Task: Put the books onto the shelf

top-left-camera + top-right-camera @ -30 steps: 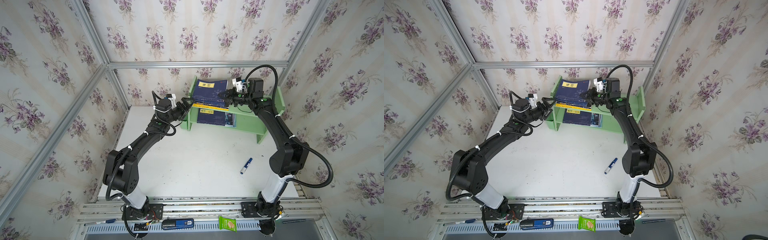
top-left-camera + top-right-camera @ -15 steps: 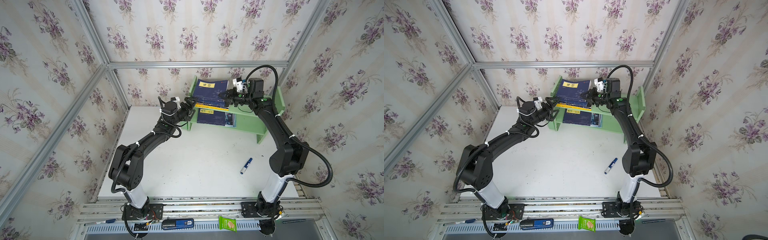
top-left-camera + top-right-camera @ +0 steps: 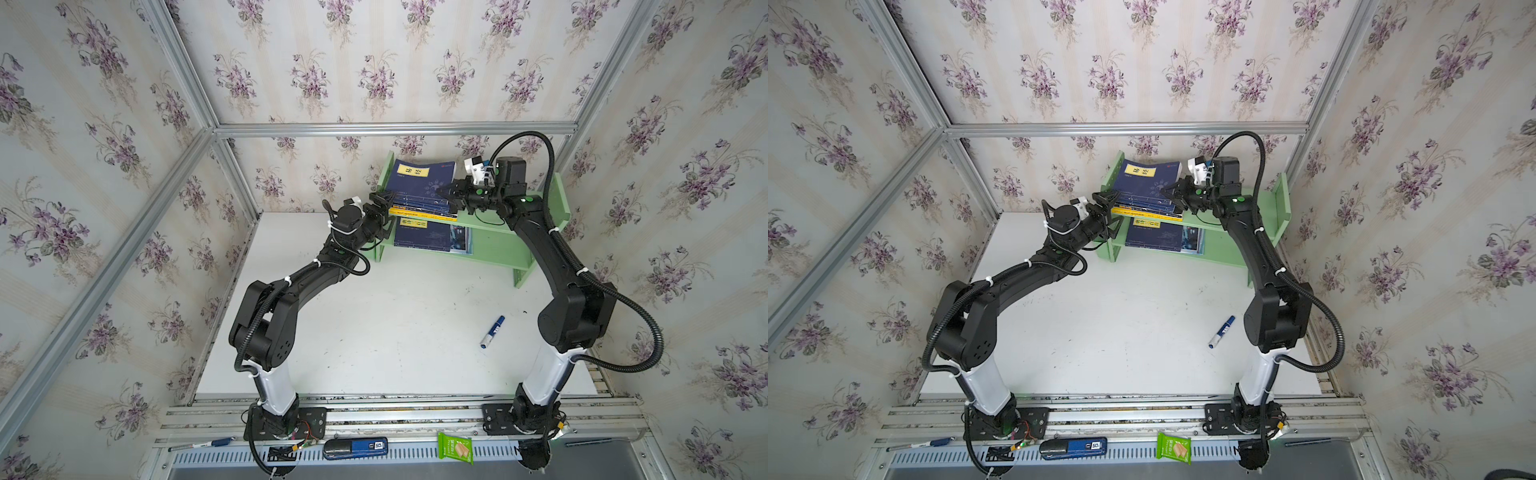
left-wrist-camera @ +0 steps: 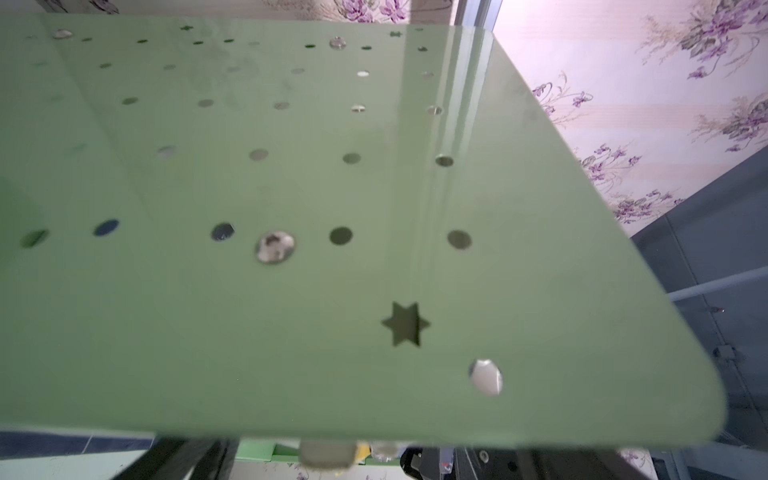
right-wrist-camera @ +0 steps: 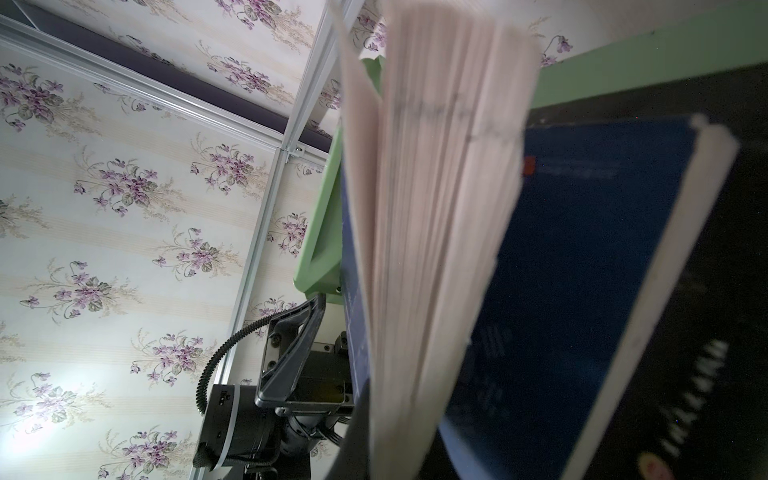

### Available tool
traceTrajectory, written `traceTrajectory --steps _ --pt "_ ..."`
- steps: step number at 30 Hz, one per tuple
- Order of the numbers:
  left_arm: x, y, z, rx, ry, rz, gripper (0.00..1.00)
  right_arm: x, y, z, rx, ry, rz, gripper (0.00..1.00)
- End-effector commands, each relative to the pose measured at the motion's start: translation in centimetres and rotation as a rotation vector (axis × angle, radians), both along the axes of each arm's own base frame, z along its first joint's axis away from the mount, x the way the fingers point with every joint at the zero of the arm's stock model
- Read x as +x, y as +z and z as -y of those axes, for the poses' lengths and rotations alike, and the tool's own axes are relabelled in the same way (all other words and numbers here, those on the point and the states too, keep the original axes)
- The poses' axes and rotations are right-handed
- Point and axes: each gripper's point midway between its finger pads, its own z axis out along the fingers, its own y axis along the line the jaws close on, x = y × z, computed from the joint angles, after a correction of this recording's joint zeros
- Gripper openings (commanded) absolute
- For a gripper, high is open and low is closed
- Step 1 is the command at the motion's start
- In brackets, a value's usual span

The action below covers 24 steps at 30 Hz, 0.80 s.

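Watching both top views, I see books (image 3: 419, 187) stacked on both tiers of the shelf (image 3: 494, 245). My left gripper (image 3: 387, 212) gapes wide at the shelf's end, and the right gripper (image 3: 442, 192) is closed at the upper stack's edge. Left wrist: the holed shelf side (image 4: 291, 291) fills the frame. Right wrist: fanned book pages (image 5: 436, 208) sit close.

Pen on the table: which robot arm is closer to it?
Right. The right arm has its elbow just beside the pen, apart from it. The left arm rises at the table's opposite side, well away.
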Motion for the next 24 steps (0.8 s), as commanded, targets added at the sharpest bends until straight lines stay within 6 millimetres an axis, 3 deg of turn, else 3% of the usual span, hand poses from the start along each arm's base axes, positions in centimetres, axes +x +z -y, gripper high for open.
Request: traceTrajectory --steps 1,11,24 --pt "0.0 2.1 -0.2 -0.062 0.028 0.045 0.99 0.0 0.1 -0.1 -0.002 0.016 0.017 0.00" --pt "0.5 1.2 -0.3 -0.052 0.067 0.020 0.97 0.1 -0.4 -0.1 -0.004 0.017 0.007 0.00" --pt "1.0 -0.3 0.1 -0.013 0.070 -0.017 0.83 0.2 -0.9 0.1 -0.007 0.015 -0.005 0.04"
